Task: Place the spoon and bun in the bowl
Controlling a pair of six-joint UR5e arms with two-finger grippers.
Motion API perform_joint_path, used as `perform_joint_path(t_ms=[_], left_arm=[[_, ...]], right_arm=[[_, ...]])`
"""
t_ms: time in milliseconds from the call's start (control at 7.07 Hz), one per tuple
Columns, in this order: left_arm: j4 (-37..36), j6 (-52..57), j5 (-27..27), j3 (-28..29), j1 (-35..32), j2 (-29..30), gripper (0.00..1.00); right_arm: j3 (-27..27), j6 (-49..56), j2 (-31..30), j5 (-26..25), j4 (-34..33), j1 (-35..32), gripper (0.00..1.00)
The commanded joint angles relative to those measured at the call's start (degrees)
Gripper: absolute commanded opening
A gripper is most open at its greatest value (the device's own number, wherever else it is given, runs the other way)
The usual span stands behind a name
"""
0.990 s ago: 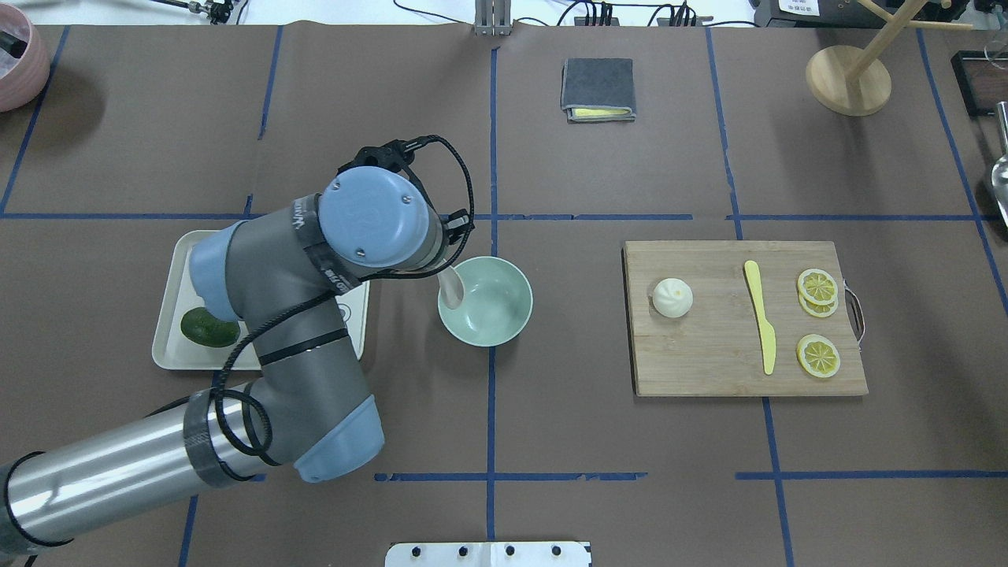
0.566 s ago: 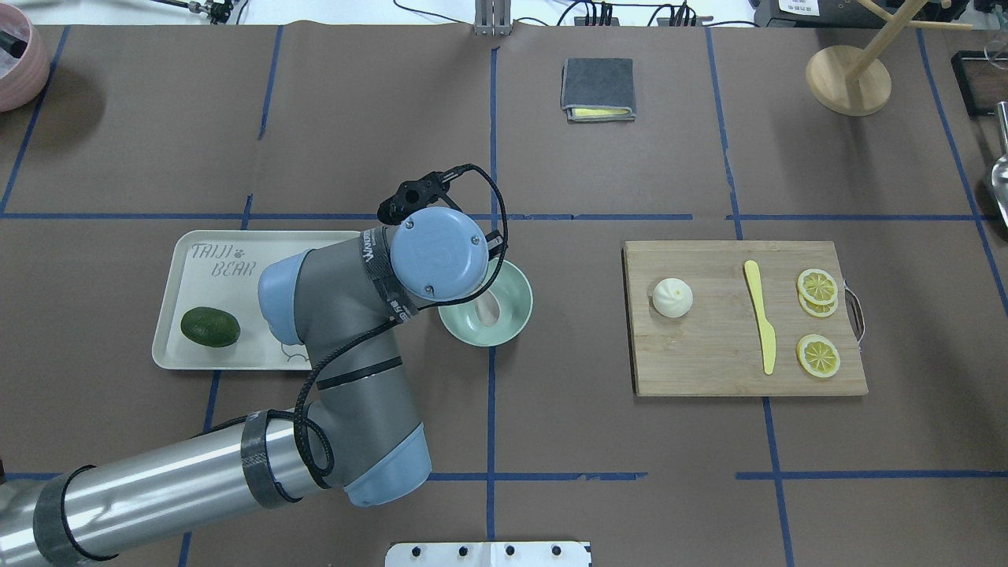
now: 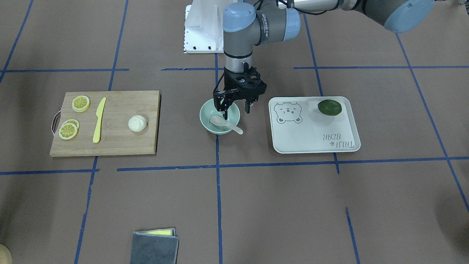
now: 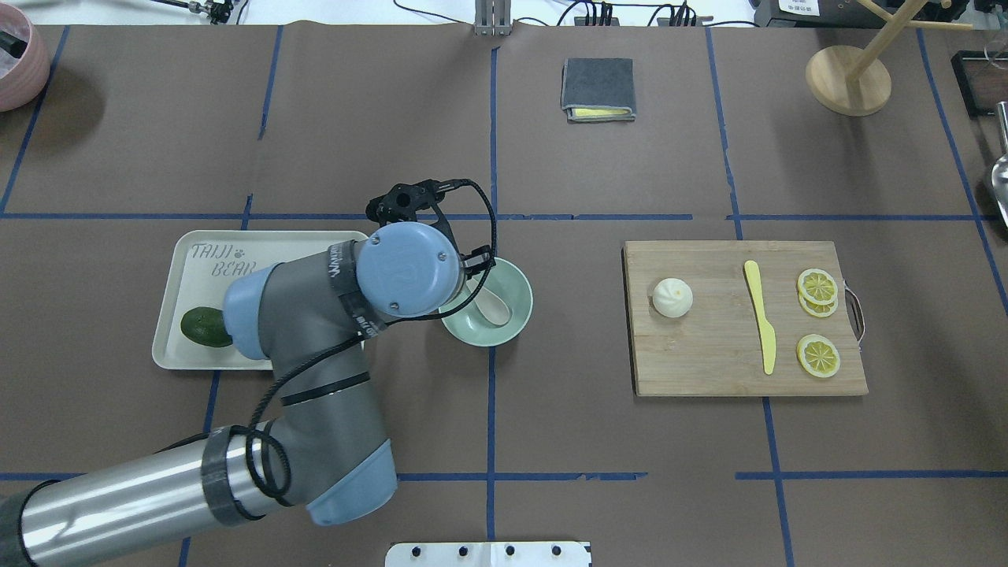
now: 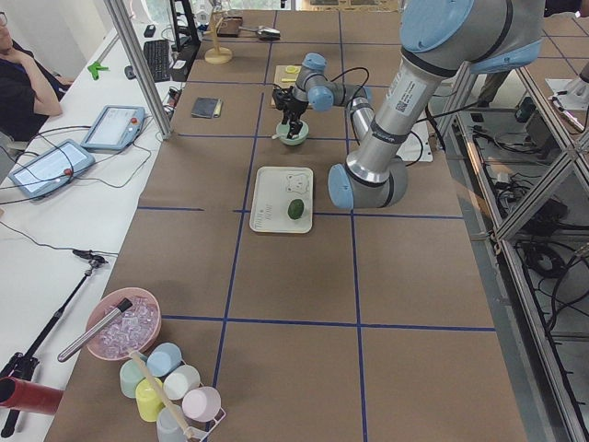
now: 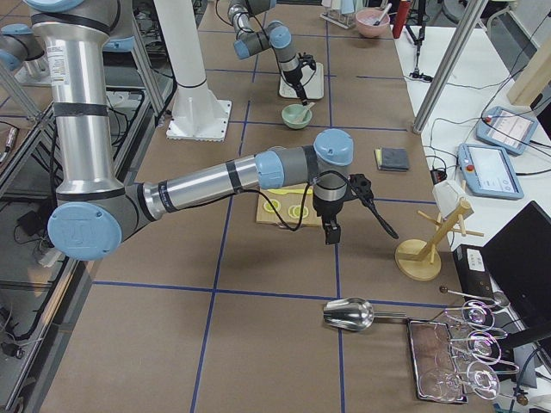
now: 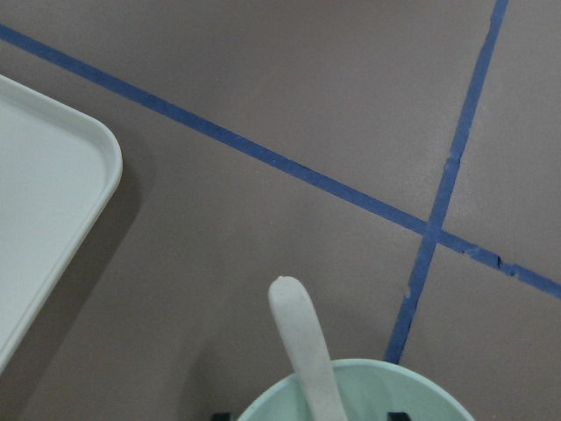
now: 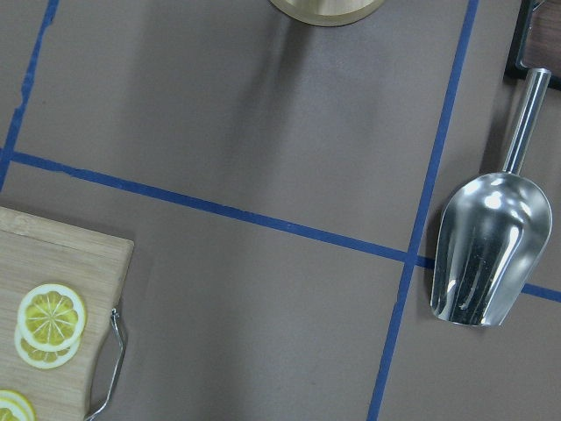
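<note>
The pale spoon [image 3: 224,123] lies in the mint-green bowl [image 3: 205,125] with its handle resting over the rim. It also shows in the overhead view [image 4: 494,305] inside the bowl [image 4: 517,290] and in the left wrist view [image 7: 302,351]. My left gripper [image 3: 235,107] hangs open and empty just above the bowl's left rim. The white pleated bun [image 4: 672,298] sits on the wooden cutting board [image 4: 709,362] to the right of the bowl. My right gripper [image 6: 331,229] hovers beyond the board's far end, open and empty.
A white tray [image 4: 185,346] with a dark green fruit [image 4: 203,327] lies left of the bowl. A yellow knife [image 4: 761,315] and lemon slices [image 4: 817,285] share the board. A folded grey cloth [image 4: 598,88], a wooden stand [image 4: 848,79] and a metal scoop [image 8: 486,254] are farther off.
The left arm carried the spoon from the bowl's left rim to over the bowl and let it go. The wrist has since drawn back left, and the spoon lies in the bowl.
</note>
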State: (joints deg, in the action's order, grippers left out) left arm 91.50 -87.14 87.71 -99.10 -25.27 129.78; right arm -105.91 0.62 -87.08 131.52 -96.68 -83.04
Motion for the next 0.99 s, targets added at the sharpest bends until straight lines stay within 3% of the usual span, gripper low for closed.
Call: perform_joint_path(t_ms=[0,283,424,566,848], left_arm=[[0.0,25.0,3.0,-9.4,-6.2,-6.6,1.0],[0.2,43.3,29.2,-10.8,-24.7,-13.0,1.0],[0.3,54.7,39.3,-10.5,-34.1,-19.0,1.0],[-0.3,72.8,42.4,-7.8,-43.5,-23.2,1.0],[-0.1,93.7,45.4,2.0,-54.1,-27.9,1.0]], right_arm=[[-1.0,0.0,0.2,3.5,0.6,1.7,1.0],[-2.0,-5.3,0.2,4.8,8.8,8.3,1.0],[-5.2,-16.3,0.7,4.3,12.0,12.4,1.0],[-7.9,-27.8,1.6,3.5,13.9,17.1,1.0],[-11.1,-42.1,4.6,-4.5,14.4,25.6,1.0]])
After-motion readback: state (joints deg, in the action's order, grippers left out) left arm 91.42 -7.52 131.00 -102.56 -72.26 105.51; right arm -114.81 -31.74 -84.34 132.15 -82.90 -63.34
